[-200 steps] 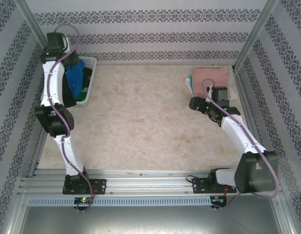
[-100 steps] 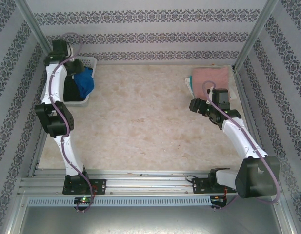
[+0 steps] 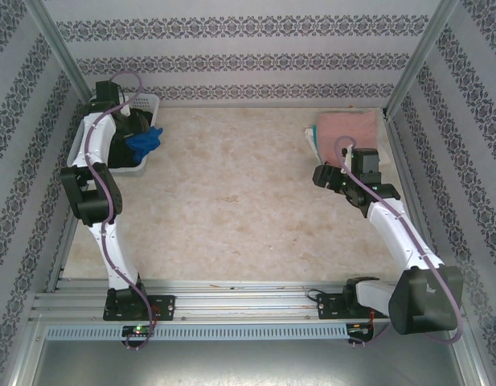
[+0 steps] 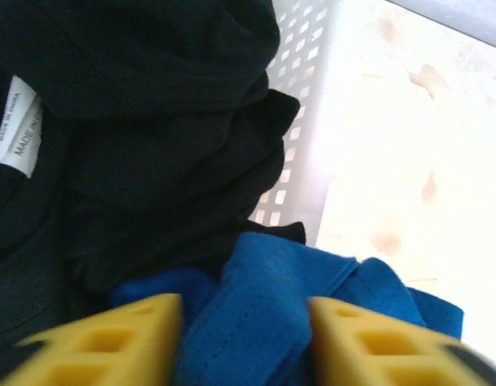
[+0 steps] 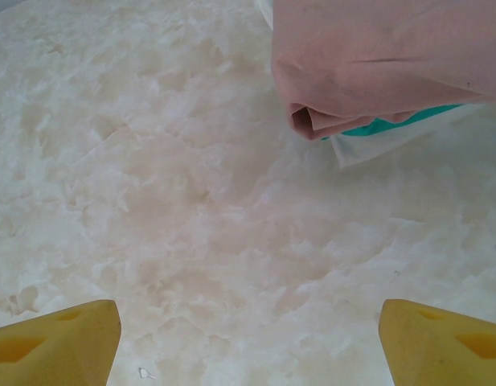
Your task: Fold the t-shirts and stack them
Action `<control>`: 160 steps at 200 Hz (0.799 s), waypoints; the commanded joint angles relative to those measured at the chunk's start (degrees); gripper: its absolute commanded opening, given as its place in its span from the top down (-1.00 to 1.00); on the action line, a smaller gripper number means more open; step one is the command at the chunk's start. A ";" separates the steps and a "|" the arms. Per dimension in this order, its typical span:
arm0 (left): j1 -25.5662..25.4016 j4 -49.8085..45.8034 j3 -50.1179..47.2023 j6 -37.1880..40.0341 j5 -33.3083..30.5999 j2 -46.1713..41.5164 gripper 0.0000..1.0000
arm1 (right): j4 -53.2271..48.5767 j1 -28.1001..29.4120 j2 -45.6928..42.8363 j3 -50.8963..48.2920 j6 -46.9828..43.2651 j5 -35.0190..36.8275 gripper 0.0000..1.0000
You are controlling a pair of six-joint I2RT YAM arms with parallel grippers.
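Left fingers (image 4: pixel 127 338) closing on blue t-shirt (image 4: pixel 260 318), right fingers (image 5: pixel 59 338) spread

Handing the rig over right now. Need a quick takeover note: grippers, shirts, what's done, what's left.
Left gripper: fingers either side of a bunch of the royal-blue cloth t-shirt at the rim of the white slatted plastic basket; can't tell if it is clamped.
Right gripper: open, empty, over the marbled table beside the stack.
Done: salmon-pink t-shirt folded, lying on a green one, far right.
Left: the blue shirt and the black t-shirt in the basket, both unfolded.
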 commanded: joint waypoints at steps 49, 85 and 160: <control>-0.45 2.78 -6.45 0.06 -1.65 -12.53 0.70 | -0.60 0.45 -2.16 -1.49 -0.63 -0.94 -0.69; 1.92 5.15 -8.48 1.31 -9.83 -13.04 0.69 | -0.70 0.75 -2.54 -1.91 -0.28 -1.50 -0.69; 2.95 5.15 -11.24 0.76 -8.73 -14.16 0.00 | -1.55 1.41 -5.77 -3.50 -1.90 -1.19 -0.81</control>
